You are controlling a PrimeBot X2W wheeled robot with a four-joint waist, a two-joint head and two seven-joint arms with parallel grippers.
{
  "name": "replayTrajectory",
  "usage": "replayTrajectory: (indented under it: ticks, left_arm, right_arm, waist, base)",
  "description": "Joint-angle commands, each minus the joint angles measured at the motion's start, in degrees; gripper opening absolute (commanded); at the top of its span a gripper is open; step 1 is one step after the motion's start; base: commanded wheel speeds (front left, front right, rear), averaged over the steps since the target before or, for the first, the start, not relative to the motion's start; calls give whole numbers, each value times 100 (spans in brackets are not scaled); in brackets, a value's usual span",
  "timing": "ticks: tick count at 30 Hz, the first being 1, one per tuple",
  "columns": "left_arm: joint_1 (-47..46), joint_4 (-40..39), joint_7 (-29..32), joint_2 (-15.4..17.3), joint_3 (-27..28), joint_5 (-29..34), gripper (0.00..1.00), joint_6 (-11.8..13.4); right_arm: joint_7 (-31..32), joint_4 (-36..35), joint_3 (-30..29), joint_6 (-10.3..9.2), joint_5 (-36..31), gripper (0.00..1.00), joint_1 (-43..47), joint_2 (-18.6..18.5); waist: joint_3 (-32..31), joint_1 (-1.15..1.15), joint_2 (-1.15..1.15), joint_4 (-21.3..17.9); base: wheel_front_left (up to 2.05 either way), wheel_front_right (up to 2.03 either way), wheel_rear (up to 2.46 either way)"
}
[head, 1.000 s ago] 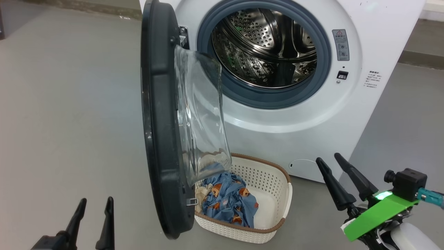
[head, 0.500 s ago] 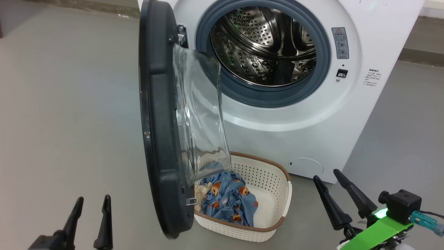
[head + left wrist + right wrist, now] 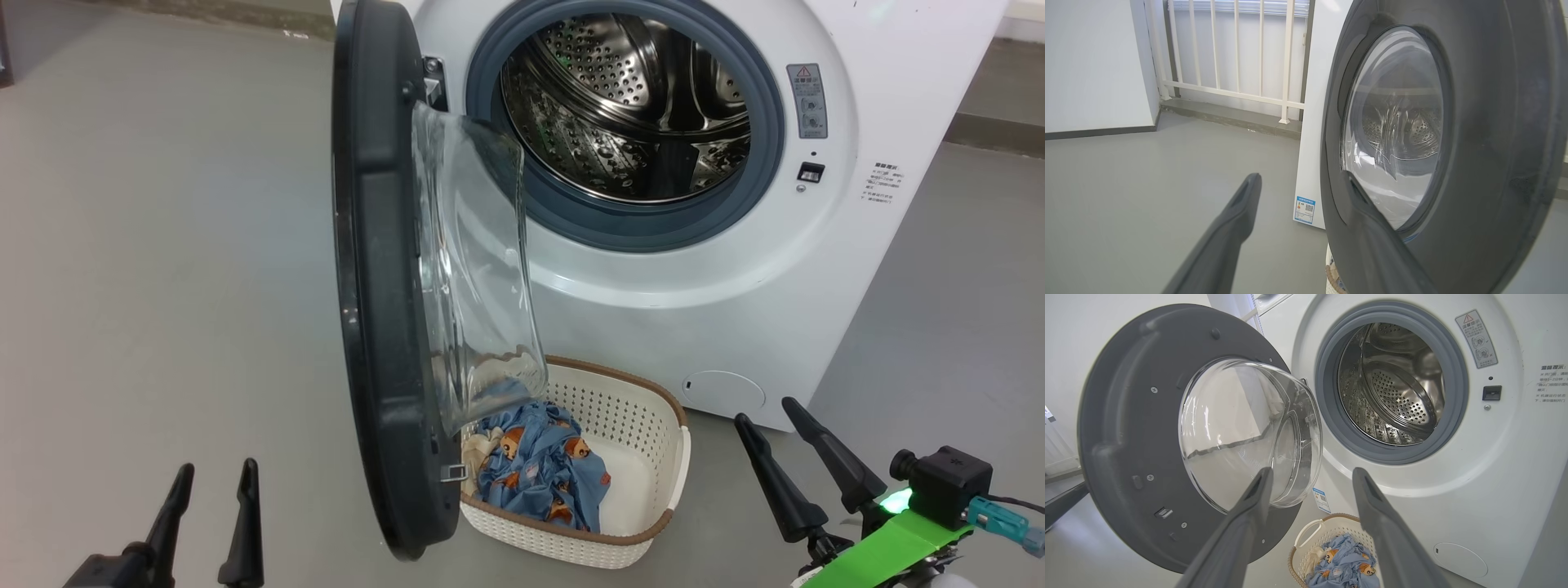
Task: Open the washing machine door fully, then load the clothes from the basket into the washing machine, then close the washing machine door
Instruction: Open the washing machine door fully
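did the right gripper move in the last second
Yes. In the head view the right gripper has shifted a little: its tips, once beside the top of the round cover on the washing machine, now sit near its lower edge.

Light: bright, even and daylight-white; in my left wrist view the brightest patch sits behind the railing (image 3: 1229, 53).
Shadows: soft and faint on the floor (image 3: 163, 245).
Glare: white streaks on the door (image 3: 478, 269) glass, glints inside the washing machine (image 3: 629, 106).
Focus: my left gripper (image 3: 1301, 174) and right gripper (image 3: 1311, 470) blur close to the lens.
Distortion: straight lines lean toward my wrist views' edges.
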Motion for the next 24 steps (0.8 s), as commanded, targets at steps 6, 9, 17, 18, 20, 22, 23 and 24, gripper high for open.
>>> replayTrajectory:
  ticks: [6,9,17,18,20,22,23,24]
  left_arm:
    - [-98,-148,-47,123,222,-32,100,61]
    - [-106,-138,-47,127,222,-34,100,58]
    - [-138,-104,-47,139,215,-35,100,43]
    - [-140,-100,-47,141,214,-37,100,40]
    - [-148,-91,-47,143,212,-39,100,35]
    - [-157,-81,-47,145,210,-41,100,29]
    - [-162,-77,-47,147,210,-43,100,26]
    - [-166,-74,-47,148,211,-44,100,24]
  right_arm:
    - [-70,-173,117,9,-24,100,-58,-119]
    - [-70,-160,129,9,-30,100,-62,-125]
    - [-70,-120,161,9,-28,100,-72,-133]
    - [-70,-115,164,9,-29,100,-73,-134]
    - [-70,-106,171,9,-30,100,-76,-134]
    - [-70,-100,178,9,-32,100,-79,-134]
    - [-70,-97,183,9,-35,100,-80,-134]
    - [-70,-95,187,9,-37,100,-80,-133]
  waist:
    - [-2,0,0,-19]
    - [4,0,0,-31]
    - [16,0,0,-46]
    - [17,0,0,-46]
    - [17,0,0,-49]
    - [16,0,0,-52]
    - [14,0,0,-54]
    - [12,0,0,-55]
  base:
    - [0,0,0]
    - [0,0,0]
    - [0,0,0]
    - [0,0,0]
    - [0,0,0]
    - [0,0,0]
    - [0,0,0]
    - [0,0,0]
